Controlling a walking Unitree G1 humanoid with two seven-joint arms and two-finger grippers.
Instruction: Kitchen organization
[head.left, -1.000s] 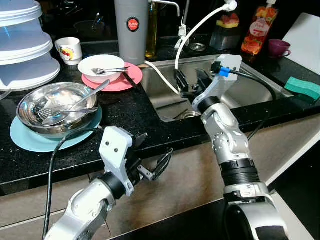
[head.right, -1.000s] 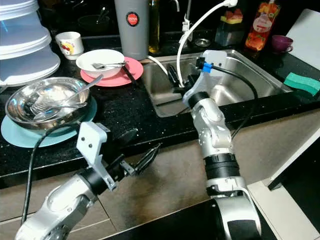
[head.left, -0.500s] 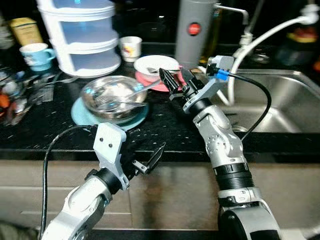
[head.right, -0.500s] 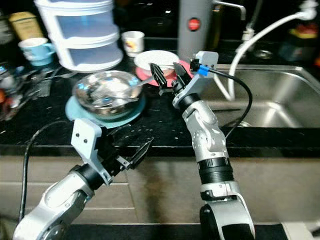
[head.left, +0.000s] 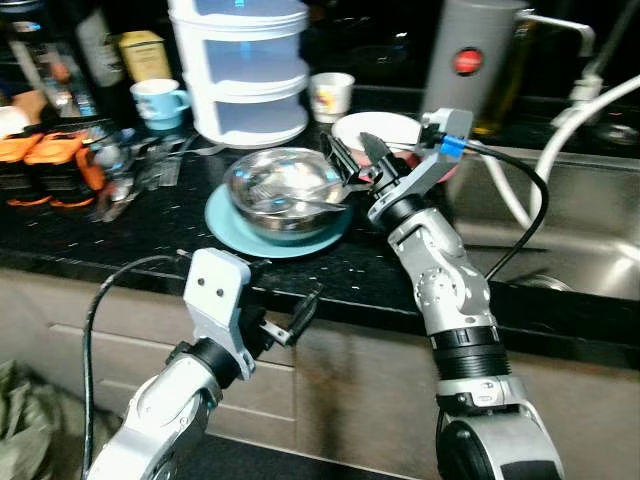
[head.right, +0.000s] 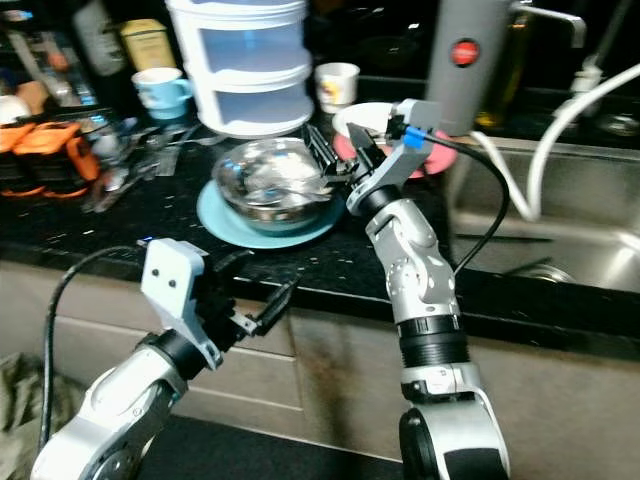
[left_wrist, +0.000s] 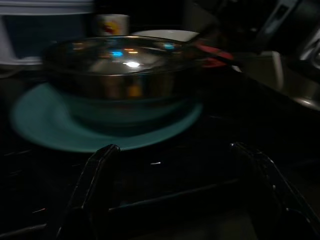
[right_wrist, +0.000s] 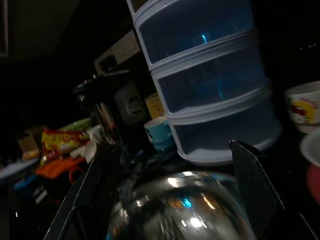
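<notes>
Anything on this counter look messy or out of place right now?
Yes. Loose cutlery lies scattered on the counter left of the teal plate. Used utensils sit in the steel bowl stacked on that plate. The right claw hovers open at the bowl's rim.

A black speckled counter (head.left: 150, 215) is seen running across the room, with pale brown cabinet fronts (head.left: 360, 390) below it. A steel sink (head.left: 580, 250) is set into the counter at the right, with a tap (head.left: 560, 25) behind it. The back wall is left in darkness. Light is reflected off the sink basin.
</notes>
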